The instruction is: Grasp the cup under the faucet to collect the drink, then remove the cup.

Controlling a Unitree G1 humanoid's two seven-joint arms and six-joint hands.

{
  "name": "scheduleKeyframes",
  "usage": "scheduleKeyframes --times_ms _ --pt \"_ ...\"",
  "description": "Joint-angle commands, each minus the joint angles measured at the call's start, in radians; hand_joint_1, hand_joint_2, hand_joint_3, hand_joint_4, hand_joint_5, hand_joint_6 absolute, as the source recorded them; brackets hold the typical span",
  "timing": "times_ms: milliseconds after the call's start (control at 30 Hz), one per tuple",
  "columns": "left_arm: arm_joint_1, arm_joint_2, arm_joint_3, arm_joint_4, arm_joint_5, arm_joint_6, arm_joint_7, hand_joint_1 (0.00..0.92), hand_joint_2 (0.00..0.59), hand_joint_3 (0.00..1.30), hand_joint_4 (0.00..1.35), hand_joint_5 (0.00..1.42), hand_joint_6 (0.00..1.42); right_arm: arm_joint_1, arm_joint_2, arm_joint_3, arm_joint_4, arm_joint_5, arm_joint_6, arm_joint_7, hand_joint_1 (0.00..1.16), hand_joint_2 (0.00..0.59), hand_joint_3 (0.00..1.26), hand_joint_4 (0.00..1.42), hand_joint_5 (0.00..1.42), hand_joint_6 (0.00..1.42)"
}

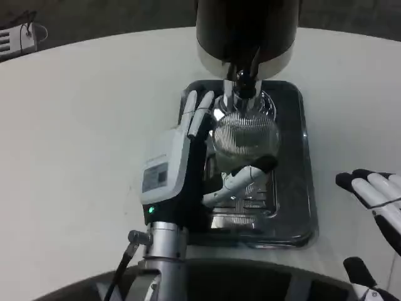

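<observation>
1. The right hand lies at the near right edge of the bench, fingers apart and grasping nothing, well apart from the tray.
2. The left forearm reaches up the middle from the near edge. Its white-backed left hand is opening round the cup, fingers on the far left side and thumb across the near side.
3. The cup is clear, and its wall looks ribbed or finely lined, with a silvery-grey sheen under the light. Its mouth looks round and faces up. Whether there is drink in it I cannot tell.
4. The cup stands over the tray, a dark, shiny, rectangular dish with rounded corners and a slotted grate in its near part.
5. Just above the cup's far rim sits the faucet, a small metal spout under the dispenser, a dark drum with a bright band round its base.
</observation>
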State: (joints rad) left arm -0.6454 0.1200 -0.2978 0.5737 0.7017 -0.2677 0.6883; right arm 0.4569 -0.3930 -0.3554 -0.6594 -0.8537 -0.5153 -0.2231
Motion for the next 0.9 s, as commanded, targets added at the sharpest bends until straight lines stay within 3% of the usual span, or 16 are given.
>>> scheduleKeyframes --times_ms 33,267,500,700,900 --pt "0.081 0.007 0.023 -0.097 -0.024 -0.008 0.005 0.000 0.000 0.12 0.00 0.35 0.30 0.015 0.007 -0.017 0.003 0.023 -0.020 -0.009 0.23 0.515 0.15 0.14 0.18 0.24" --pt "0.264 0.008 0.111 -0.406 -0.087 0.020 -0.044 0.000 0.067 0.13 0.00 0.39 0.32 0.023 0.017 -0.020 0.010 0.029 -0.034 -0.010 0.23 0.515 0.15 0.14 0.18 0.25" --pt "0.380 -0.016 0.142 -0.760 -0.111 0.114 -0.210 0.000 0.098 0.03 0.00 0.18 0.03 0.021 0.028 -0.008 0.014 0.032 -0.054 -0.006 0.22 0.514 0.15 0.14 0.19 0.25" --pt "0.379 -0.064 0.129 -0.957 -0.066 0.204 -0.307 0.000 0.127 0.01 0.00 0.14 0.00 0.015 0.035 0.003 0.016 0.038 -0.066 -0.001 0.22 0.514 0.16 0.14 0.19 0.25" --pt "0.316 -0.095 0.104 -1.027 0.003 0.270 -0.381 0.000 0.140 0.00 0.00 0.13 0.00 0.014 0.038 0.007 0.017 0.045 -0.074 -0.003 0.22 0.514 0.16 0.14 0.19 0.25"
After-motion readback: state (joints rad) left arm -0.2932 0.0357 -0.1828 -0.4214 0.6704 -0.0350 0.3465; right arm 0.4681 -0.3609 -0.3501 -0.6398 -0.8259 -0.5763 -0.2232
